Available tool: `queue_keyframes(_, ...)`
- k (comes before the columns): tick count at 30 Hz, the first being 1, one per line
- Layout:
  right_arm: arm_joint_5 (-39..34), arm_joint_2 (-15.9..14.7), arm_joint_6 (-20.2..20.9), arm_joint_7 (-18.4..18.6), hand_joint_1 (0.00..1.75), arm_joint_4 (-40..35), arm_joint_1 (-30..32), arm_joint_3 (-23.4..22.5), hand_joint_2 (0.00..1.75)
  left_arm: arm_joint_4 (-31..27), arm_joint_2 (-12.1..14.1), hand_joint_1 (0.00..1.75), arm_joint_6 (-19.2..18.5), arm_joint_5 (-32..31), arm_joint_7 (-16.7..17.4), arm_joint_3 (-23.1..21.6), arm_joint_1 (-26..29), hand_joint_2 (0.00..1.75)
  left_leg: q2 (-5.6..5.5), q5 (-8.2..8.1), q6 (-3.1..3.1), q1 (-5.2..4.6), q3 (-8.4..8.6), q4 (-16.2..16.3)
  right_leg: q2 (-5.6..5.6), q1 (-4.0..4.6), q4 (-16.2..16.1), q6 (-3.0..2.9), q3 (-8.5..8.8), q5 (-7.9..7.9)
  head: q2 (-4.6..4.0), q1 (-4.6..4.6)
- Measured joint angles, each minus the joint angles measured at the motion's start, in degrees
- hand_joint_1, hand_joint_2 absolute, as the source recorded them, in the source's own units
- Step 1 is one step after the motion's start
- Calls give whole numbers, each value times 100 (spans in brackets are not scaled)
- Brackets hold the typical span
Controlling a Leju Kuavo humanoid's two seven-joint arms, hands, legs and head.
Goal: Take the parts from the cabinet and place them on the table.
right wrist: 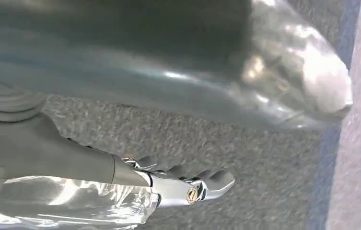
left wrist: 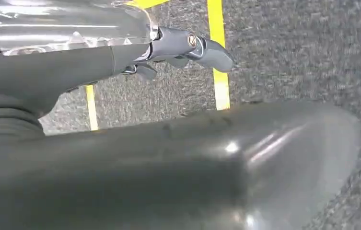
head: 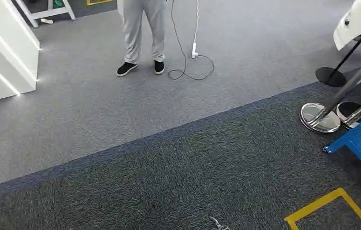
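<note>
While both arms hang at the robot's sides, the left hand [left wrist: 178, 48] shows in its wrist view over dark carpet [left wrist: 288, 48] crossed by yellow tape [left wrist: 219, 72], its fingers [left wrist: 212, 52] loosely extended with a slight curl and nothing in them. The right hand [right wrist: 183, 184] hangs the same way over the same rough carpet, fingers a little apart and likewise empty. Neither the parts, nor the cabinet, nor the table can be made out, so where the parts lie cannot be told from here; how they will handle is only a guess, but cabinet parts are likely small, rigid and possibly smooth, so a hold around the middle, between thumb and fingers, seems safest. In the head view, a corner of yellow tape [head: 331, 203] marks the near dark carpet, a short, dense, speckled pile. Further right stands a blue metal frame [head: 360, 141] with flat painted edges, and beside it shiny round chrome bases [head: 318, 117] carrying slanted poles. A diagonal seam divides the dark carpet from a paler grey carpet [head: 97, 110]. Beyond it a black cable [head: 188, 67] loops on the floor, a person [head: 142, 36] in grey trousers and black shoes stands, and a smooth white cabinet-like block [head: 3, 57] sits at the far left.
</note>
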Motion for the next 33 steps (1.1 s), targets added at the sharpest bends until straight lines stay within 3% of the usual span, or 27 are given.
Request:
queue_keyframes(2,-2,0,24,0,0,0,-11,0,0,0,2,0,0,-4,35,0,-9,0,-103,604,68,-2,343,-916,182,8,28,8,21,-24,0,0)
queue_keyframes(3,0,2,54,0,0,0,-16,0,0,0,9,0,-2,2,63,0,-6,0,-328,861,109,-6,535,-1433,258,-1,44,22,19,-38,0,0)
queue_keyframes(4,0,7,79,2,0,2,-32,0,0,0,15,0,-2,13,87,0,-7,0,-517,765,120,-3,580,-1577,305,25,67,43,2,-49,0,0)
queue_keyframes(5,2,7,98,2,0,4,-43,0,0,0,15,0,-4,24,98,0,-15,0,-446,746,109,-20,585,-1633,395,-3,43,93,-27,-85,0,0)
queue_keyframes(6,7,7,111,2,0,4,-42,0,0,-2,15,0,-7,29,122,0,-32,0,-384,689,166,-57,613,-1695,443,-32,-16,159,-22,-103,0,0)
queue_keyframes(7,18,4,129,2,0,9,-30,0,0,-2,15,0,-11,39,129,0,-30,0,-336,709,221,-47,657,-1787,452,-4,114,204,-14,54,0,0)
queue_keyframes(8,20,2,138,7,0,17,-32,0,0,-2,11,0,-11,46,138,0,-26,0,-289,724,265,-46,734,-1826,452,-6,99,215,-4,49,0,0)
queue_keyframes(10,26,0,149,2,0,22,-71,0,0,-2,4,0,-13,61,164,2,-7,0,-147,728,318,-44,907,-1876,-9,6,340,280,-80,-109,0,7)
queue_keyframes(11,33,0,153,0,0,24,-104,0,0,-2,4,0,-13,61,181,4,-3,0,-69,700,333,-55,945,-1877,-133,-8,676,290,-294,-258,0,4)
queue_keyframes(13,31,0,159,-2,0,35,-110,0,0,-2,11,0,-26,57,253,9,22,0,89,595,308,-69,1028,-1877,-231,-50,1568,290,-893,-586,0,4)
queue_keyframes(14,31,0,162,-2,0,46,-89,0,0,-2,13,0,-26,55,280,9,32,0,156,539,289,-64,1087,-1877,-245,-74,1763,312,-1076,-597,0,7)
queue_keyframes(15,31,-2,164,-2,0,61,-65,0,0,-2,13,0,-31,50,299,11,40,0,221,469,265,-58,1162,-1877,-261,-104,1678,343,-1124,-518,0,4)
queue_keyframes(17,28,-4,162,-4,0,83,-37,0,0,-2,13,0,-44,42,323,11,44,0,365,299,215,-44,1382,-1878,-367,-159,904,428,-894,-141,0,7)
queue_keyframes(18,24,-4,162,-4,0,92,-35,0,0,-2,13,0,-46,37,323,11,48,0,434,207,188,-43,1489,-1879,-520,-167,446,394,-755,171,0,7)
queue_keyframes(19,17,-7,164,-7,0,107,-30,0,0,-2,17,0,-48,37,328,18,66,0,502,112,150,-48,1599,-1878,-799,-140,325,315,-768,501,0,2)
queue_keyframes(20,15,-2,164,-4,0,120,-39,0,0,-2,26,0,-53,37,330,22,61,0,551,38,92,-54,1634,-1913,-831,-41,265,258,-760,352,0,7)
queue_keyframes(22,15,-2,170,-13,0,122,-53,0,0,-2,35,0,-70,24,350,22,33,0,672,19,-31,-28,1889,-1972,-646,-19,244,115,-648,255,0,-4)
queue_keyframes(23,13,-20,170,-13,0,131,-58,0,0,-2,28,0,-90,20,354,22,0,0,665,150,-85,5,1855,-1800,-556,0,219,72,-563,174,0,-4)
queue_keyframes(24,7,-22,168,-13,0,133,-62,0,0,-2,26,0,-98,18,358,22,-38,0,558,347,-118,53,1611,-1327,-458,-35,177,4,-403,117,0,-2)
queue_keyframes(25,4,-31,162,-15,0,140,-70,0,0,-2,26,0,-109,15,358,22,-44,0,248,543,-113,51,1278,-740,-441,-27,154,-45,-258,32,-2,-2)
queue_keyframes(26,0,-28,153,-18,0,146,-83,0,0,-2,26,0,-125,0,358,20,-38,0,90,529,-103,60,930,-265,-365,-31,135,-81,-143,-51,0,-4)
queue_keyframes(27,0,-24,155,-22,0,149,-96,0,0,-2,26,0,-127,-13,358,20,-25,0,24,330,-101,61,609,48,-272,-31,128,-94,-39,-137,0,-6)
queue_keyframes(28,0,-15,153,-28,0,151,-92,0,0,-2,28,0,-129,-15,363,20,-5,0,8,-39,-115,61,335,201,-171,-34,128,-94,88,-194,0,-4)
queue_keyframes(30,-2,-7,153,-35,0,164,-61,0,0,-2,28,0,-129,-15,385,20,49,0,5,-781,-81,59,-41,87,61,-36,119,-76,350,-358,-2,-7)
queue_keyframes(31,-2,-7,155,-43,0,172,-53,0,0,-2,35,0,-129,-15,395,20,52,0,-4,-880,-54,54,-168,-100,168,-37,119,-59,461,-443,-2,-6)
queue_keyframes(32,-2,-4,155,-46,0,177,-52,0,0,-2,39,0,-127,-15,395,20,50,0,-37,-694,-26,48,-271,-395,257,-41,119,-49,570,-538,0,-7)
queue_keyframes(33,-2,4,160,-50,0,186,-51,0,0,-2,50,0,-120,-15,396,20,62,0,-134,-144,-13,38,-337,-754,321,-47,118,-38,666,-626,0,-7)
